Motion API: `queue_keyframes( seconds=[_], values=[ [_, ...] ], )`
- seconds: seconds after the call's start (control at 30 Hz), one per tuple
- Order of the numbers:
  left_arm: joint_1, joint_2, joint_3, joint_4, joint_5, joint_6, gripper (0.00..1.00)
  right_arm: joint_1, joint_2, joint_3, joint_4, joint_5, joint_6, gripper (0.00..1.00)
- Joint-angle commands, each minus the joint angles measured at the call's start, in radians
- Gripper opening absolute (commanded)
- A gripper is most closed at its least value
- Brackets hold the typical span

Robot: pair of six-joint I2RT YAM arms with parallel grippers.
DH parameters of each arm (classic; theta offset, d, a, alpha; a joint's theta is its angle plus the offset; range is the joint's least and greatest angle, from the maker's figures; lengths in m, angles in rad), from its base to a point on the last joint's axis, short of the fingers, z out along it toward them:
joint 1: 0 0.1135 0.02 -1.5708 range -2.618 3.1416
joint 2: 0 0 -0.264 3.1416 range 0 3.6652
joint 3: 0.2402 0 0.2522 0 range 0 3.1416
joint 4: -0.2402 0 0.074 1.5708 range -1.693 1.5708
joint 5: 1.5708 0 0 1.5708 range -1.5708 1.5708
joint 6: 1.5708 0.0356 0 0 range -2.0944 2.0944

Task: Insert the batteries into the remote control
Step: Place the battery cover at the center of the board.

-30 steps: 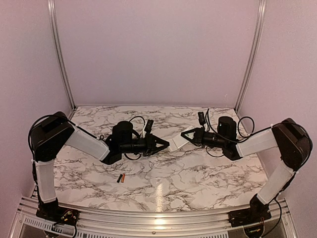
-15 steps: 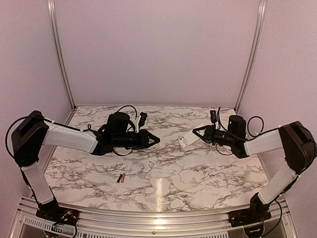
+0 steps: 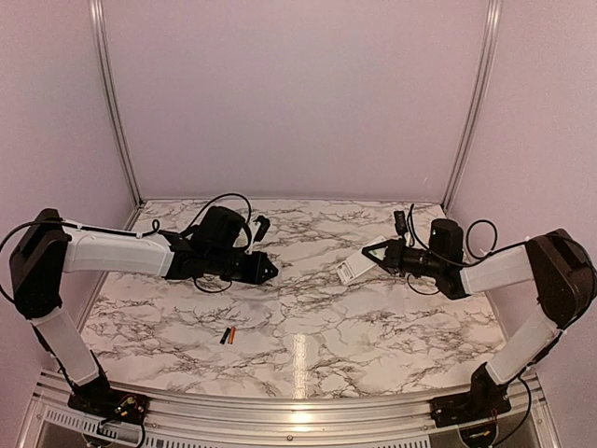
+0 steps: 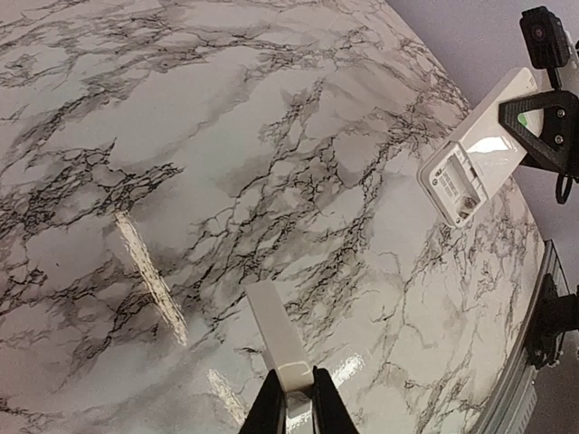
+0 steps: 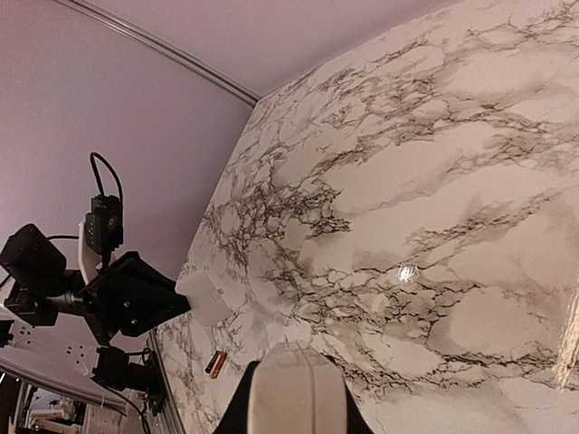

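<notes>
Top view: on the glossy, marble-veined table [image 3: 373,327], two tiny cylindrical batteries [image 3: 228,335], one dark and one orange-red, lie near and left of centre. The left gripper [image 3: 270,269] has its jaws pinched narrow. The right gripper [image 3: 371,257] clamps the slim white plastic remote control [image 3: 354,270], right of centre.

Left wrist: the fingers squeeze a thin flat white cover strip [image 4: 276,339]. The remote's end shows a recessed bay, and any print there is too small to read.

Right wrist: the remote's smooth rounded end sits between the jaws.

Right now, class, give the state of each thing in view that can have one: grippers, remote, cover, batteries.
Left gripper: shut on the cover.
Right gripper: shut on the remote.
Remote: held up off the table, battery bay uncovered.
Cover: off the remote, pinched at one end.
Batteries: lying side by side on the table, not loaded.
</notes>
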Motion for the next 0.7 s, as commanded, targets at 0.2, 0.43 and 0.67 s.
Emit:
queue_keyframes(
  seconds=[0.2,0.43,0.67],
  values=[
    [0.012,0.143,-0.081,0.367,0.423,-0.177,0.01,-0.009,-0.024,-0.012,0.004,-0.032,-0.006,0.00],
    [0.042,0.222,-0.090,0.473,0.478,-0.255,0.02,-0.008,-0.023,-0.013,0.005,-0.037,-0.004,0.00],
    [0.075,0.252,-0.119,0.494,0.484,-0.297,0.04,-0.009,-0.018,-0.012,0.004,-0.037,-0.006,0.00]
  ],
)
